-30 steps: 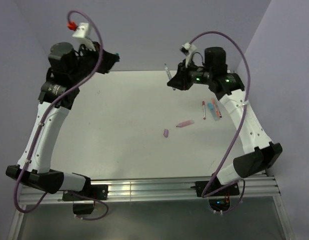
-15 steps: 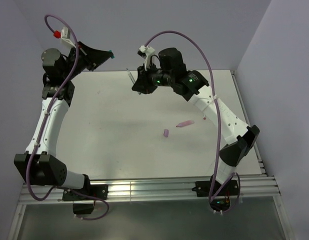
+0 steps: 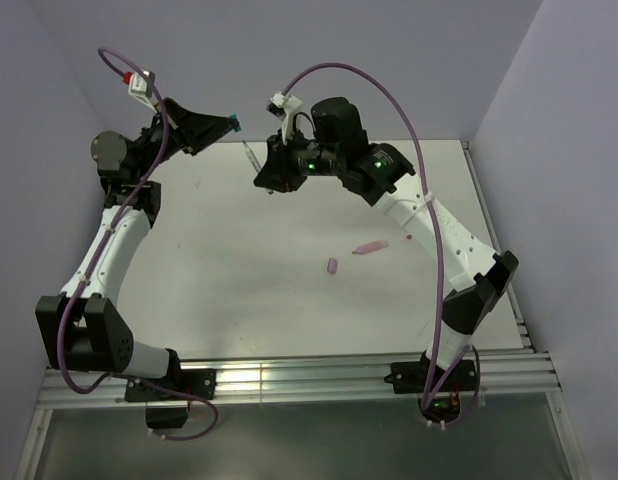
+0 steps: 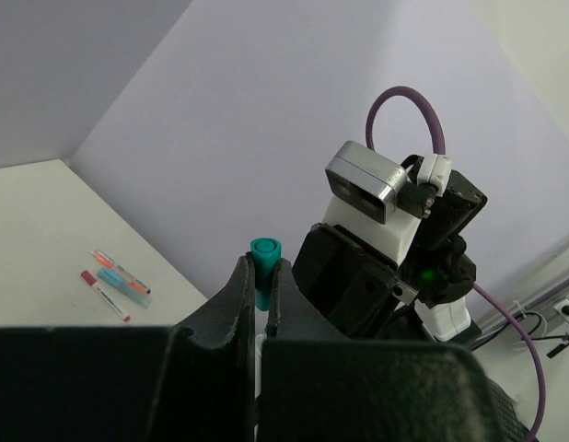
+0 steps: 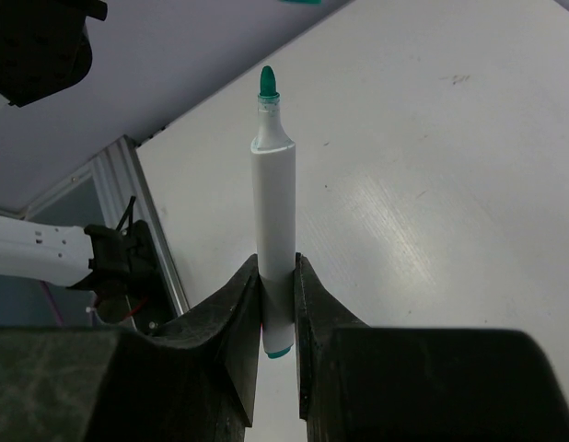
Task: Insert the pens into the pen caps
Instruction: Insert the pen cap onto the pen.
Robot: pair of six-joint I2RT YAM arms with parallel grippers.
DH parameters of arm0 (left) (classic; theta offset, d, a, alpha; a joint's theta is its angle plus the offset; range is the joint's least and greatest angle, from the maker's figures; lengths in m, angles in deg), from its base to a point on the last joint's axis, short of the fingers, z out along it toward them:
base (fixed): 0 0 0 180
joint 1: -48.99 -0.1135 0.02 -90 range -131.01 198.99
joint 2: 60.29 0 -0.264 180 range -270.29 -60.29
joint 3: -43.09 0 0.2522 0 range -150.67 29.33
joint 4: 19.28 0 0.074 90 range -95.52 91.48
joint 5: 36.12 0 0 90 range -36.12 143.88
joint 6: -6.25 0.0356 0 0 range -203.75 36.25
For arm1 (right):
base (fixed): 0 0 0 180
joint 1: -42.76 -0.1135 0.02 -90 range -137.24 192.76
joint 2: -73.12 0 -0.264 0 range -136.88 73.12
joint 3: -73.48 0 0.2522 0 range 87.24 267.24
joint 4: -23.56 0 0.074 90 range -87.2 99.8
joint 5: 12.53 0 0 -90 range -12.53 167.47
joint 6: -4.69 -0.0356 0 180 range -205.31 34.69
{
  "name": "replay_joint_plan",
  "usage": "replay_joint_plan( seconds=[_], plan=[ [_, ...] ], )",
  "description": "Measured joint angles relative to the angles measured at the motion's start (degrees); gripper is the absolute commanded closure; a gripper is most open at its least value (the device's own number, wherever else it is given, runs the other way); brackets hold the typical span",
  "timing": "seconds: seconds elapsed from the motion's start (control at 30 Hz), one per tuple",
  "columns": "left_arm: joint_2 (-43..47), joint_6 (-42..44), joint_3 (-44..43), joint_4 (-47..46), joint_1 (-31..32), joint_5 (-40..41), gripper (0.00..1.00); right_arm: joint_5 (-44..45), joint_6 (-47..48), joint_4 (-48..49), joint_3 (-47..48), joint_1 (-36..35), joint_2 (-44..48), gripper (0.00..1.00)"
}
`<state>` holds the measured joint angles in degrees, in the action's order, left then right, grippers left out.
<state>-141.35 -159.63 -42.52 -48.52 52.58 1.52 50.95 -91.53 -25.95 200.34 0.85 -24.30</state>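
A white table (image 3: 239, 300) fills the middle, its top showing a soft sheen under even light. Lilac walls close it in: a back wall (image 3: 449, 50) along the far edge, a left wall (image 3: 19, 150) and a right wall (image 3: 569, 150). An aluminium rail (image 3: 299, 380) runs along the near edge, with a grey surface (image 3: 319, 440) below it.
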Motion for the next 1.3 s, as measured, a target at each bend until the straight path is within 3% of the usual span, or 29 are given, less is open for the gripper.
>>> replay_joint_plan(
  seconds=[0.77, 1.3],
  plan=[
    [1.09, 3.04, 0.15, 4.87, 2.38, -1.29, 1.0, 4.26, 1.38, -0.02, -0.94, -1.36, 1.53, 1.0],
    [1.09, 1.62, 0.17, 3.28, 2.21, -1.29, 1.0, 4.61, 1.62, 0.0, -0.96, -1.36, 1.84, 1.0]
  ],
)
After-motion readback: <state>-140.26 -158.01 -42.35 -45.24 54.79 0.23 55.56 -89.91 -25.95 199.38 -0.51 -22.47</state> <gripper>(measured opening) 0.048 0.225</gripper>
